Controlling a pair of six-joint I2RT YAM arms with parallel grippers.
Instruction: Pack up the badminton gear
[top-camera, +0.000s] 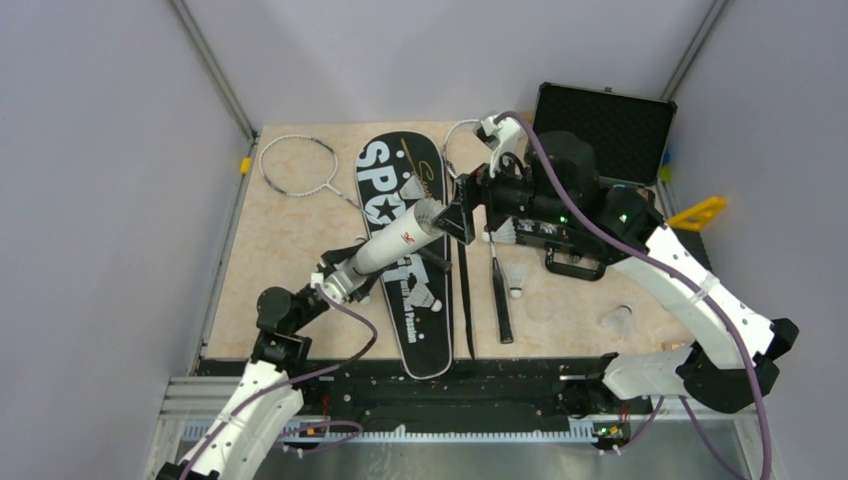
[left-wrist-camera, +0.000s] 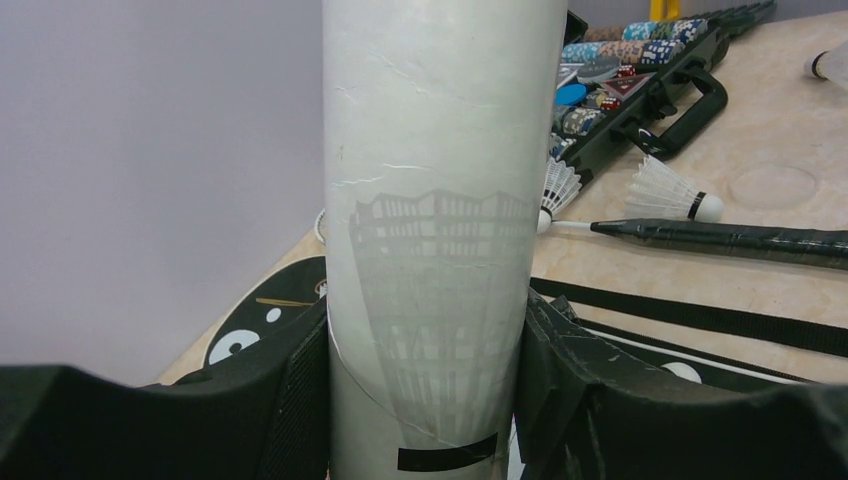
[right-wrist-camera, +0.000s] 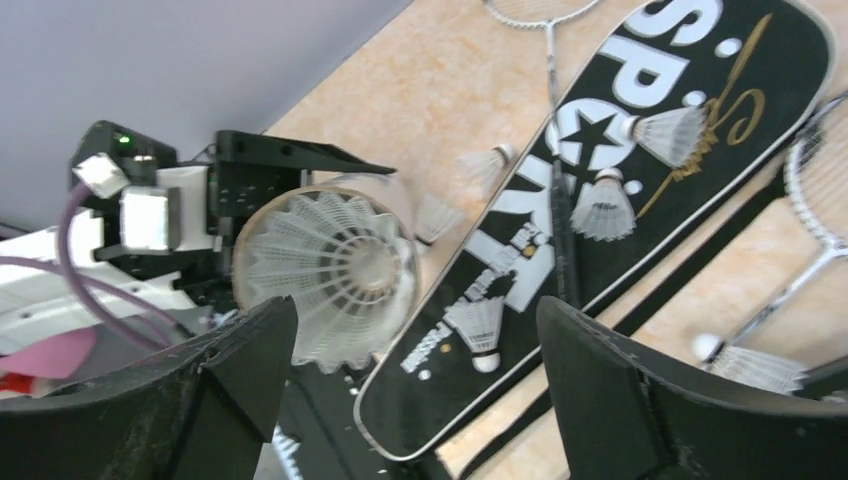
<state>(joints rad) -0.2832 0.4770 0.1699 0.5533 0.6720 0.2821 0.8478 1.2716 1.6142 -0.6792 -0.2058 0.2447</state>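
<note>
Over the left edge of the bag (top-camera: 385, 170), the left gripper (top-camera: 345, 280) pinches the white tube (top-camera: 395, 245) by its lower end. The tube's mouth tilts up toward the right gripper (right-wrist-camera: 415, 340), whose jaws stand spread on either side of it. A shuttlecock (right-wrist-camera: 335, 270) sits feathers-out in that mouth, and I doubt it is seated deep. A finger brushing the skirt while backing off could drag it out onto the bag, among the other shuttlecocks (right-wrist-camera: 605, 205) lying there. The smooth tube might also twist in the pinch.

The bag reads "SPO" in big white letters, with the rest hidden by the tube. Lower down it reads "Passion". The tube's small red mark is unreadable.
</note>
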